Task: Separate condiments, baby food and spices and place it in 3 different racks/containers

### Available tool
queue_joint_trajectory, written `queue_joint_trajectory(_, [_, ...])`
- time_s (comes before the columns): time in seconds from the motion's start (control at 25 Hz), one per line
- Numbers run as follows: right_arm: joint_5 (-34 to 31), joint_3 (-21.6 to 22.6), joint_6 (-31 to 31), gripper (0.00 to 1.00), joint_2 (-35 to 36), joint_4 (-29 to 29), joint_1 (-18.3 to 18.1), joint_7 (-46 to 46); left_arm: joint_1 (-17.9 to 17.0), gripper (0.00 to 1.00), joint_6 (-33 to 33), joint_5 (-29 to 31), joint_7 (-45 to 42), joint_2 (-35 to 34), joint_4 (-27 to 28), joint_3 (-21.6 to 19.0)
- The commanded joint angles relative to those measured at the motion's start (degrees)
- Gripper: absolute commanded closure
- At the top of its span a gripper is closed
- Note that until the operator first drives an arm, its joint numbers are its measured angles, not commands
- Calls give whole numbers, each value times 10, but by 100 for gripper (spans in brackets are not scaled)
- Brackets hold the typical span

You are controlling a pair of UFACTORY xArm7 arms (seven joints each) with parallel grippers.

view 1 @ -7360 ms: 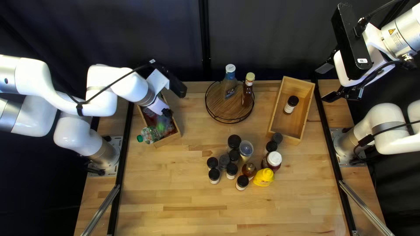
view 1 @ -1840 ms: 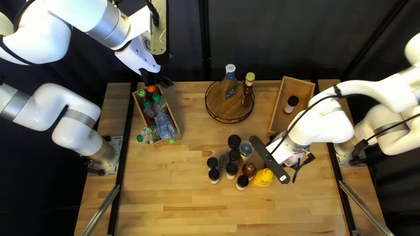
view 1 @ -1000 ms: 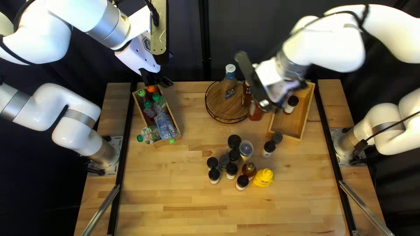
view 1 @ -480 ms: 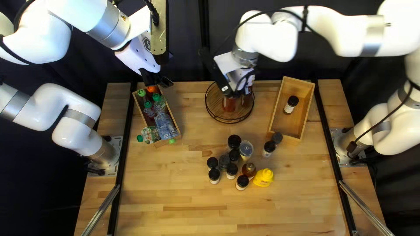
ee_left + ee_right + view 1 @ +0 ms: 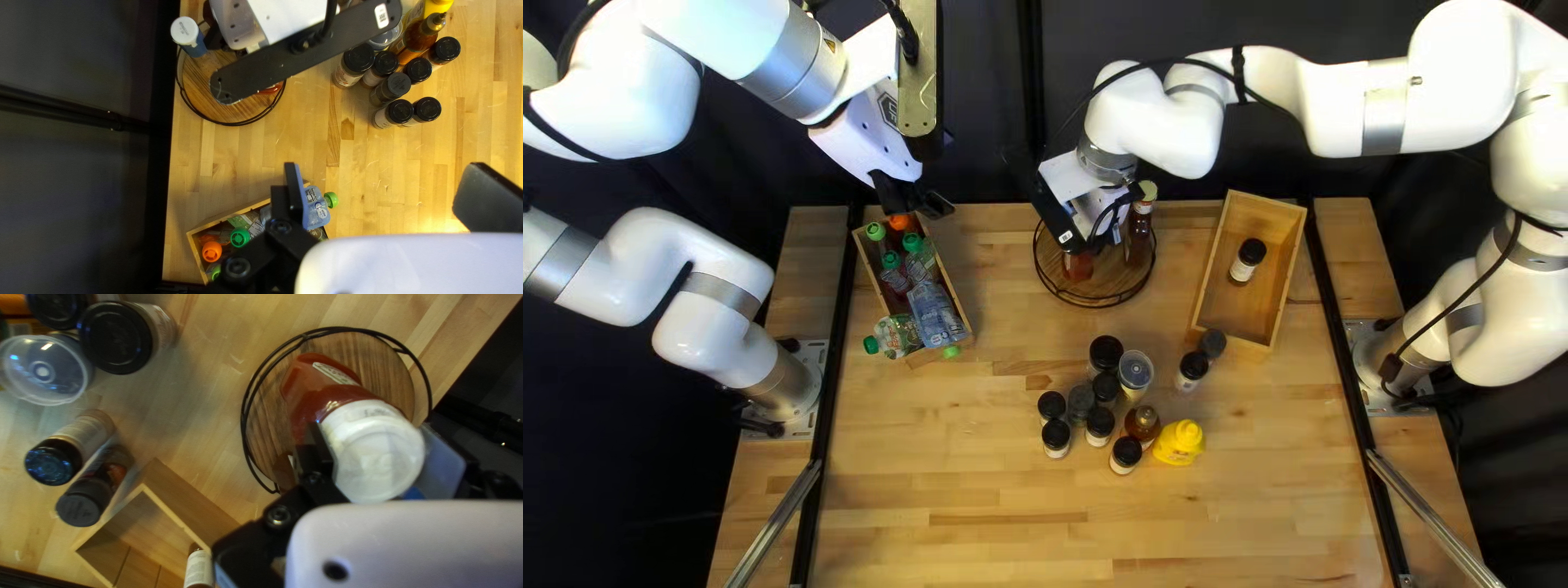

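Over the rack (image 5: pixel 1112 279) at twelve o'clock, my right gripper (image 5: pixel 1091 231) is clasping a red bottle (image 5: pixel 321 394). At ten, my left gripper (image 5: pixel 915 200) is gaping

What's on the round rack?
The round rack bears a blue-necked bottle and a brown bottle. My right gripper holds a red bottle over it; that bottle's base is hidden, so contact is unclear.

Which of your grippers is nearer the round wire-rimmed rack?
Right: my right gripper holds the white-lidded red bottle above the round rack, while my left gripper hangs open near the pouch box.
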Motion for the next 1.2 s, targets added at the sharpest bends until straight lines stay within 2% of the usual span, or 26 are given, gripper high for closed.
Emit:
queue_joint_trajectory(0.04, [-3,0,-7,100,13,1,0,-1,0,0,0,0,0,0,0,0])
queue_joint_trajectory(0.72, [0,-2,-39,98,42,-4,-6,-6,0,0,0,0,0,0,0,0])
queue_joint_trajectory(0.76, [5,-1,-37,89,46,0,-9,-12,0,0,0,0,0,0,0,0])
queue_joint_trajectory(0.8, [8,0,-36,74,50,2,-11,-16,0,0,0,0,0,0,0,0])
queue_joint_trajectory(0.88, [15,2,-31,53,54,9,-14,-24,0,0,0,0,0,0,0,0])
queue_joint_trajectory(0.92, [18,3,-29,37,56,11,-15,-28,0,0,0,0,0,0,0,0])
queue_joint_trajectory(1.04, [22,5,-25,20,56,11,-18,-36,0,0,0,0,0,0,0,0])
queue_joint_trajectory(1.08, [23,5,-24,19,55,10,-18,-37,0,0,0,0,0,0,0,0])
queue_joint_trajectory(1.12, [24,5,-24,12,54,10,-18,-38,0,0,0,0,0,0,0,0])
queue_joint_trajectory(1.2, [24,6,-19,5,44,6,-17,-37,0,0,0,0,0,0,0,0])
